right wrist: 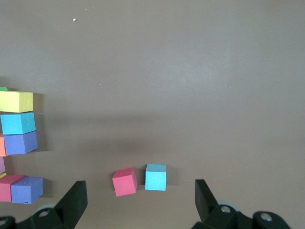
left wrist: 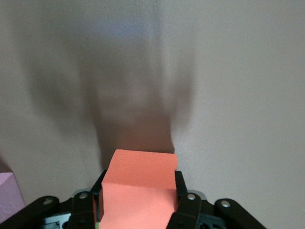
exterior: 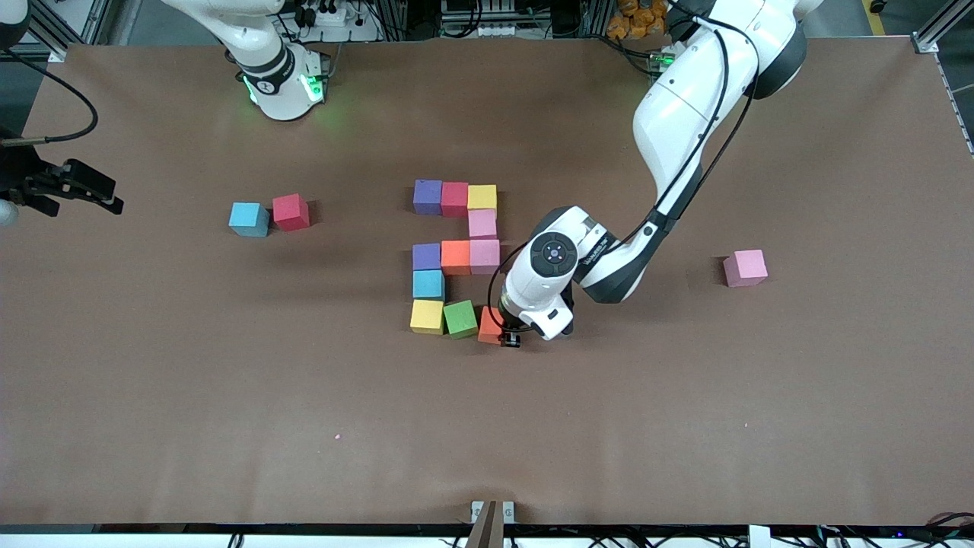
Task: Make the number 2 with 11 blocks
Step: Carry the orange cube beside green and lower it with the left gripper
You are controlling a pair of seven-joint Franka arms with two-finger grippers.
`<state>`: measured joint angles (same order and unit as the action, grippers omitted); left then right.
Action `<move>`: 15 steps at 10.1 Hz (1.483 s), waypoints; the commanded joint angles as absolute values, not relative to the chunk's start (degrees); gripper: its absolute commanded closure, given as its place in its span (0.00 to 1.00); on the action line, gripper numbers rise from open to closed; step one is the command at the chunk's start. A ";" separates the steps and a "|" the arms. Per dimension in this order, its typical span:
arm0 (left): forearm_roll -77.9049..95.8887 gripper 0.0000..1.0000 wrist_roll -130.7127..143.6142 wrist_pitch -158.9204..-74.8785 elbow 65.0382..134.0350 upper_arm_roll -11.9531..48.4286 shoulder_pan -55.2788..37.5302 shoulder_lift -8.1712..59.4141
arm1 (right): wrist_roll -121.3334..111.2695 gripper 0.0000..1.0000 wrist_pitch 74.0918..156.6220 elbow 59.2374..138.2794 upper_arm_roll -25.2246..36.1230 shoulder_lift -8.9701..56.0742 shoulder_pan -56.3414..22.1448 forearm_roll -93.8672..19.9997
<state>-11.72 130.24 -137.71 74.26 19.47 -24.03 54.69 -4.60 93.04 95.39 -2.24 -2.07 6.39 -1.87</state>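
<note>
The number 2 of coloured blocks lies mid-table. Its top row is purple (exterior: 428, 196), red (exterior: 455, 199) and yellow (exterior: 482, 197), with a pink block (exterior: 482, 224) below. The middle row is purple (exterior: 426, 256), orange (exterior: 456, 256) and pink (exterior: 485, 256). Nearer the camera come light blue (exterior: 428, 284), yellow (exterior: 427, 316) and green (exterior: 459, 318). My left gripper (exterior: 500, 330) is shut on an orange block (exterior: 489, 323) (left wrist: 140, 183), low beside the green one. My right gripper (right wrist: 140, 202) hangs open and waits over the right arm's end of the table.
Loose blocks lie apart from the digit: a light blue one (exterior: 249, 219) (right wrist: 156, 177) and a red one (exterior: 291, 211) (right wrist: 125, 181) side by side toward the right arm's end, and a pink one (exterior: 745, 268) toward the left arm's end.
</note>
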 commanded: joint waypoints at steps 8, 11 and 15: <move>-10.55 0.71 134.81 -139.92 71.63 15.65 -28.64 56.51 | -4.39 0.00 92.20 94.48 -2.37 -1.23 6.77 -2.46; -10.55 0.71 135.96 -139.57 71.72 15.38 -28.74 56.78 | -4.39 0.00 92.20 94.48 -2.37 -1.23 6.86 -2.46; -10.11 0.71 136.14 -138.00 72.42 15.38 -29.26 56.87 | -4.39 0.00 92.29 94.48 -2.37 -1.14 6.86 -2.46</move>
